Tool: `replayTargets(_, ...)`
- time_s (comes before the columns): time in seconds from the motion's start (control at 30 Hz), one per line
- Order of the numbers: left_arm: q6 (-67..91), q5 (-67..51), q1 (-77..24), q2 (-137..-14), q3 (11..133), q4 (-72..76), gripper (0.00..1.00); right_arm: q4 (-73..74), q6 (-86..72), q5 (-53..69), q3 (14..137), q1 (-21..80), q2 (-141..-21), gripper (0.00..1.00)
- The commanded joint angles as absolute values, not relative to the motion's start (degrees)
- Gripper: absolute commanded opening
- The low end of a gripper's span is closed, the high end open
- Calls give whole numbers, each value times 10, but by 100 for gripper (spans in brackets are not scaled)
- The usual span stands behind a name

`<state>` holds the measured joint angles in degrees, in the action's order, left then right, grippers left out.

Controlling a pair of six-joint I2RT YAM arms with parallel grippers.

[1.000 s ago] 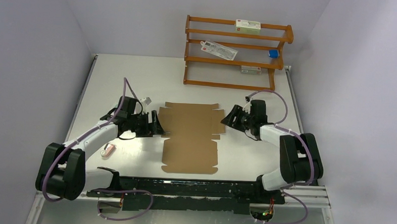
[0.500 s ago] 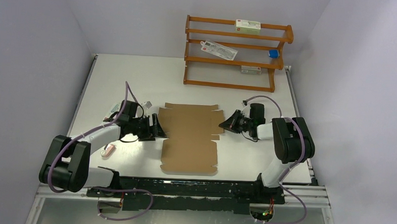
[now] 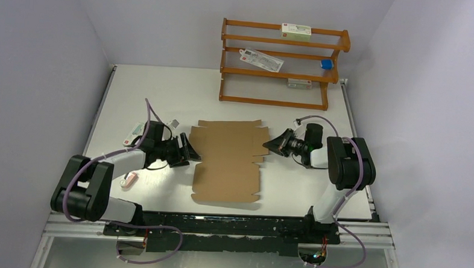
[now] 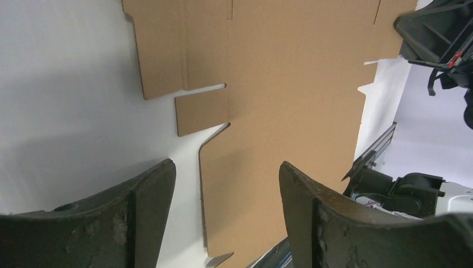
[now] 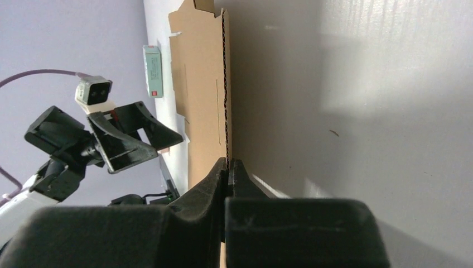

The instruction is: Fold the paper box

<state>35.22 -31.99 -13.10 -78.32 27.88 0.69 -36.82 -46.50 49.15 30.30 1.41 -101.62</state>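
Note:
The paper box [image 3: 227, 161] is a flat brown die-cut cardboard sheet lying in the middle of the table. My left gripper [image 3: 188, 150] is low at its left edge, open. In the left wrist view the paper box [image 4: 290, 84] spreads ahead of the left gripper [image 4: 226, 164], and its left edge runs between the two fingers without touching them. My right gripper [image 3: 271, 146] is at the sheet's right edge. In the right wrist view the right gripper [image 5: 228, 162] is shut on the thin corrugated edge of the paper box [image 5: 203, 84].
An orange wooden rack [image 3: 278, 101] stands at the back with white cartons and a small blue item on its shelves. A white carton [image 3: 135, 131] lies behind the left arm. A tiny pink item [image 3: 130, 179] lies near its elbow.
My right gripper has closed onto the sheet's right edge and its arm has folded in closer. The left gripper edged toward the left edge and narrowed slightly.

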Motion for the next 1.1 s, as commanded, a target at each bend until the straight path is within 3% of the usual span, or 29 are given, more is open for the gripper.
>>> replayTargets(0.0,386,-348,-126,-815,273,81,72,-410,-502,519,298,5,-1040,0)
replayTargets(0.17,382,-335,-126,-819,271,79,72,-484,-563,542,282,5,-1055,0)
replayTargets(0.37,364,-316,-126,-818,271,60,72,-409,-514,521,297,5,-1042,0)
replayTargets(0.87,442,-280,-126,-798,226,121,74,-920,-891,577,242,2,-1201,0)
replayTargets(1.07,515,-294,-124,-809,202,211,65,-919,-877,577,236,2,-1209,0)
